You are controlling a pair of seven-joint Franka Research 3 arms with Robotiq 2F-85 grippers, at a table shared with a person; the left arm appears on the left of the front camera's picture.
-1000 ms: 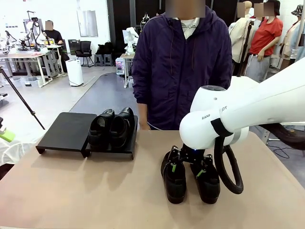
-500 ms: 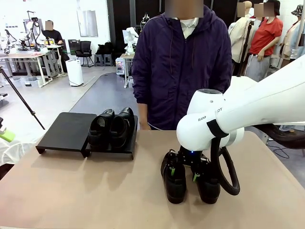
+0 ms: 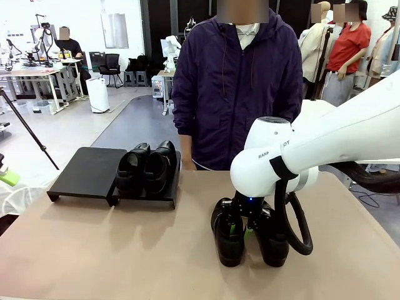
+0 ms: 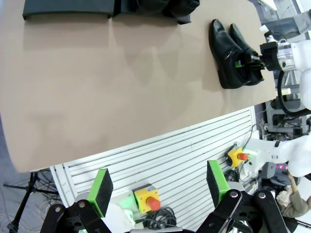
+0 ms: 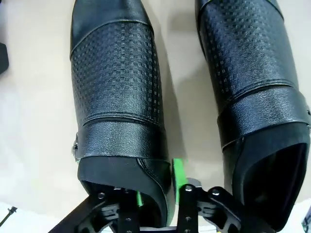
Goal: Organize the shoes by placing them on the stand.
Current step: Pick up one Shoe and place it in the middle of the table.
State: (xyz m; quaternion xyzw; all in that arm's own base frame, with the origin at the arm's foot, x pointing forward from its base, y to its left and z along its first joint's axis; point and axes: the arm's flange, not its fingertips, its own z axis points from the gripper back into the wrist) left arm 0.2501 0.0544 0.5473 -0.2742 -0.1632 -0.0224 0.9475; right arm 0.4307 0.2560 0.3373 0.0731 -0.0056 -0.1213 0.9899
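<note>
Two glossy black shoes lie side by side on the table at centre right, toes pointing away from me. My right gripper point(image 3: 242, 230) reaches down at their heel ends. It is shut on the left shoe point(image 3: 228, 247): in the right wrist view one finger sits inside the shoe's point(image 5: 116, 92) opening, and the green pad point(image 5: 177, 174) of the other presses its inner side wall, in the gap beside the second shoe point(image 5: 250, 87). Two more shoes point(image 3: 148, 165) rest on the right platform of the black stand point(image 3: 87, 169). My left gripper point(image 4: 159, 187) hangs open, off the table's near edge.
A person in a dark purple jacket point(image 3: 237, 94) stands close behind the table's far edge. The stand's left platform is bare. Open tabletop point(image 3: 125, 250) stretches between the stand and the pair of shoes. My right arm's black cable point(image 3: 303, 231) loops beside the second shoe.
My right gripper's jaws have come together from wide open, astride both shoes' openings, onto the left shoe's inner wall. The arm has sunk and shifted slightly left. The shoes have stayed put.
</note>
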